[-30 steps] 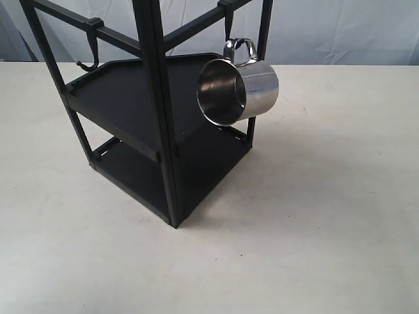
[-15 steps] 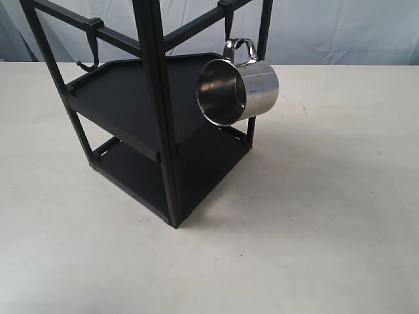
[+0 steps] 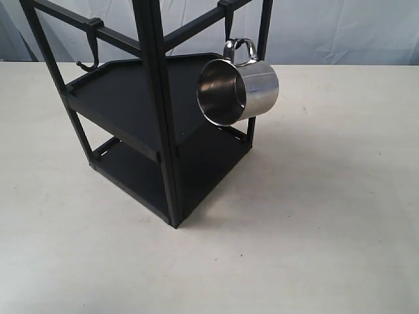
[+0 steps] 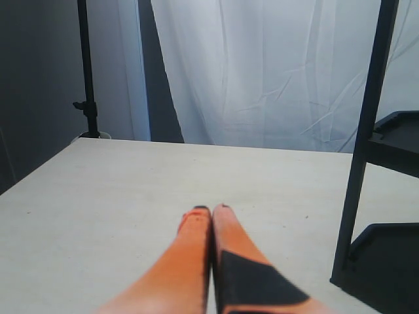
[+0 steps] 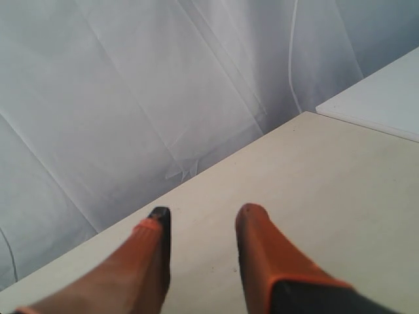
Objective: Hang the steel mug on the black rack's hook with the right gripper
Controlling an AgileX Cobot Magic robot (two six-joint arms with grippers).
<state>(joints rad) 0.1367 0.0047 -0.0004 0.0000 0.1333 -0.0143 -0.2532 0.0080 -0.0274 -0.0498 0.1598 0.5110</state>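
Observation:
The steel mug [image 3: 239, 88] hangs by its looped handle from a hook [image 3: 228, 36] on the black rack [image 3: 154, 118], its mouth facing the camera and tilted downward. No gripper touches it, and neither arm shows in the exterior view. My right gripper [image 5: 201, 216] is open over bare tabletop, nothing between its orange fingers, facing a white curtain. My left gripper [image 4: 211, 209] is shut with its fingertips together and empty; a rack post [image 4: 360, 170] stands off to one side of it.
A second hook [image 3: 88, 55] hangs empty on the rack's other top rail. A white curtain [image 3: 340, 29] runs behind the table [image 3: 314, 229]. A dark stand pole [image 4: 85, 72] rises past the table's far corner in the left wrist view.

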